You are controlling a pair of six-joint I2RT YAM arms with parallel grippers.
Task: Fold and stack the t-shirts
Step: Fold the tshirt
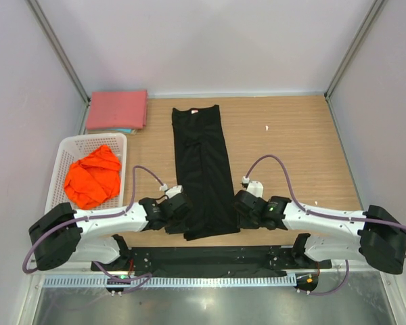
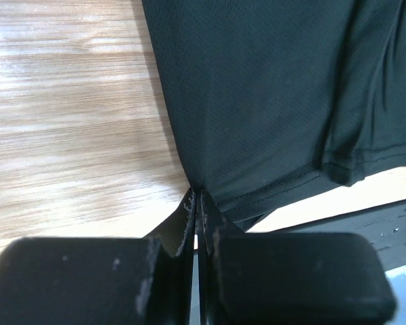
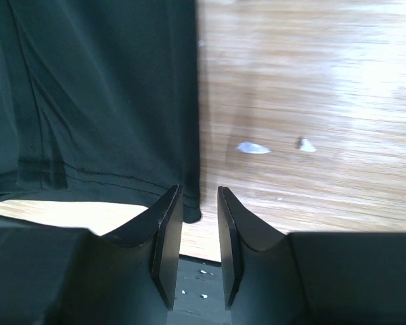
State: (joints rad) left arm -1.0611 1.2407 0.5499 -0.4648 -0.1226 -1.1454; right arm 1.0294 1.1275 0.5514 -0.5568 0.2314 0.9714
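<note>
The left gripper (image 2: 197, 203) sat closest to the lens. Its jaws were pressed together on the near left corner of the black t-shirt (image 1: 203, 162), with hem cloth pinched between them. The right gripper (image 3: 199, 203) stood at the near right corner with its jaws a narrow gap apart. The hem's corner lay just at that gap but was not clamped. The black t-shirt lay flat as a long strip, folded lengthwise, running from 12 to 6 o'clock down the middle of the wooden surface (image 1: 291, 149). At 11 o'clock the pinkish-red t-shirt (image 1: 118, 110) lay folded. At 9 o'clock the orange t-shirt (image 1: 93, 177) sat crumpled inside a white basket (image 1: 88, 137).
</note>
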